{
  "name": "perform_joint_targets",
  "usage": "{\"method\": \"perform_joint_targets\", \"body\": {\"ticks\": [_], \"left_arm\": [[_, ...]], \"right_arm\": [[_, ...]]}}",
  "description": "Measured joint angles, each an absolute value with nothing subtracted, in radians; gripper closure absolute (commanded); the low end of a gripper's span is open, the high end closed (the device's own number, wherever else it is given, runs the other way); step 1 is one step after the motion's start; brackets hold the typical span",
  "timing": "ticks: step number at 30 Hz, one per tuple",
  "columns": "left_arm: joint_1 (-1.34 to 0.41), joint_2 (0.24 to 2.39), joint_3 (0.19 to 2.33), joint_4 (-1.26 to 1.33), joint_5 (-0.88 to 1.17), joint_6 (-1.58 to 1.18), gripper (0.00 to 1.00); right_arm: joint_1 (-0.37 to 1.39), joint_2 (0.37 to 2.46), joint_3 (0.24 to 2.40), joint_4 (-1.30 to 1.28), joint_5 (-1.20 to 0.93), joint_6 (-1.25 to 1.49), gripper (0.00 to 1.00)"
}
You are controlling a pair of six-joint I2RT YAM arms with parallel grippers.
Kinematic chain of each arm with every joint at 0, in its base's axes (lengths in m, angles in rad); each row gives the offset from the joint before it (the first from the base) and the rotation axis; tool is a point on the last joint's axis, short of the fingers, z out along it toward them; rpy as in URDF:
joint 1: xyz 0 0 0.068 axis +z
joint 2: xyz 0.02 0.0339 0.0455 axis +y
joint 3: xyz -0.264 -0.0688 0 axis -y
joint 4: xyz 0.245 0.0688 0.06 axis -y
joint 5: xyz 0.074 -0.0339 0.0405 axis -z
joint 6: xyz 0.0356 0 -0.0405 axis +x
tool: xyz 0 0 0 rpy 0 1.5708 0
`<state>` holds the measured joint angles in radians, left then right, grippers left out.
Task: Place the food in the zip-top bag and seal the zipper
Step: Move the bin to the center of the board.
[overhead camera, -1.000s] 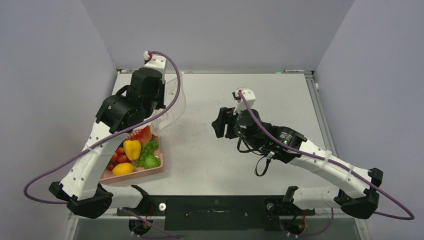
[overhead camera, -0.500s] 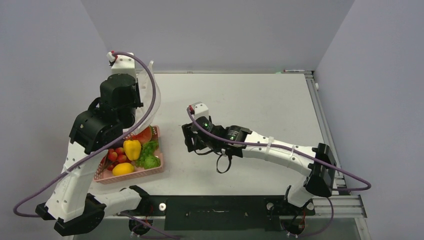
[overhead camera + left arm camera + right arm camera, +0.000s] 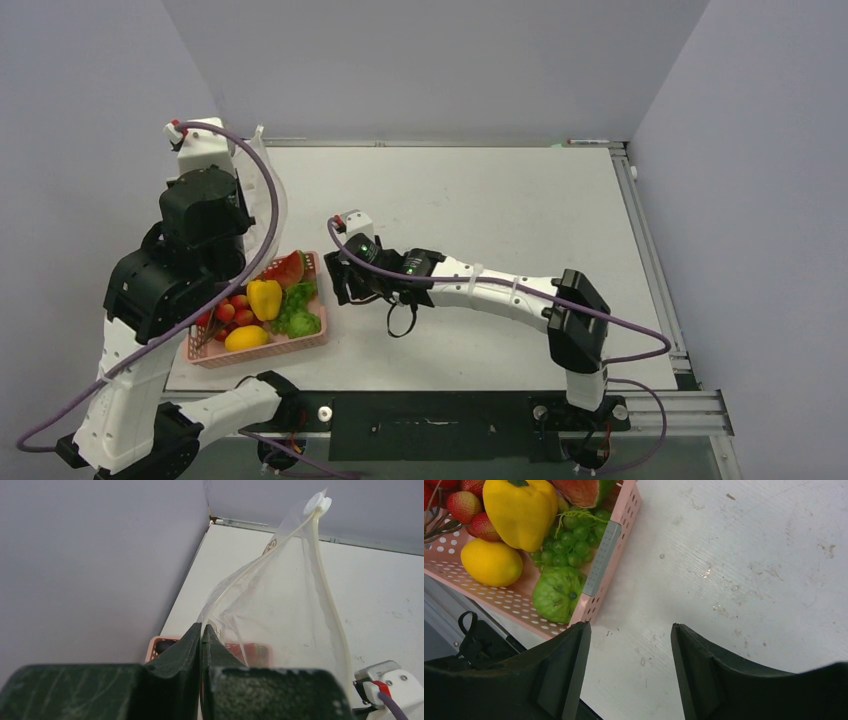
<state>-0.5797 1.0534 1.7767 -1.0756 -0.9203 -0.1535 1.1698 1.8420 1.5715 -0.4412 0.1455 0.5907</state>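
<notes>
The food lies in a pink basket [image 3: 310, 345]: a yellow pepper [image 3: 521, 510], a lemon [image 3: 491, 562], a green leafy piece [image 3: 556, 592], a grape cluster [image 3: 569, 545] and strawberries [image 3: 464, 505]. My left gripper [image 3: 201, 630] is shut on the edge of the clear zip-top bag [image 3: 280, 610] and holds it hanging in the air above the basket's far end. The zipper [image 3: 327, 595] runs up to a white slider [image 3: 317, 502]. My right gripper [image 3: 630, 630] is open and empty, low over the table just right of the basket [image 3: 343, 285].
The left wall stands close beside the raised left arm [image 3: 150, 290]. The basket sits at the table's near left corner by the front edge [image 3: 240, 375]. The right arm [image 3: 500, 290] stretches across the table's middle.
The left arm has pulled back and to the left, lifting the hanging bag higher. The right arm has swung left, bringing its open gripper next to the basket.
</notes>
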Motion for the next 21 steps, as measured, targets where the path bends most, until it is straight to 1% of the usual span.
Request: {"method": "perform_joint_targets", "body": {"ticks": [14,21], "left_arm": [[-0.58,0.996,1.757,-1.114,-0.94,-0.163,1.0],[-0.58,0.963,1.745,-1.119,-0.944,-0.163,1.0]], "right_arm": [[1.193,2.131,1.849,-0.419,0.108,0.598,0.41],[1.2,2.23,1.899,-0.419,0.131,0.598,0.45]]}}
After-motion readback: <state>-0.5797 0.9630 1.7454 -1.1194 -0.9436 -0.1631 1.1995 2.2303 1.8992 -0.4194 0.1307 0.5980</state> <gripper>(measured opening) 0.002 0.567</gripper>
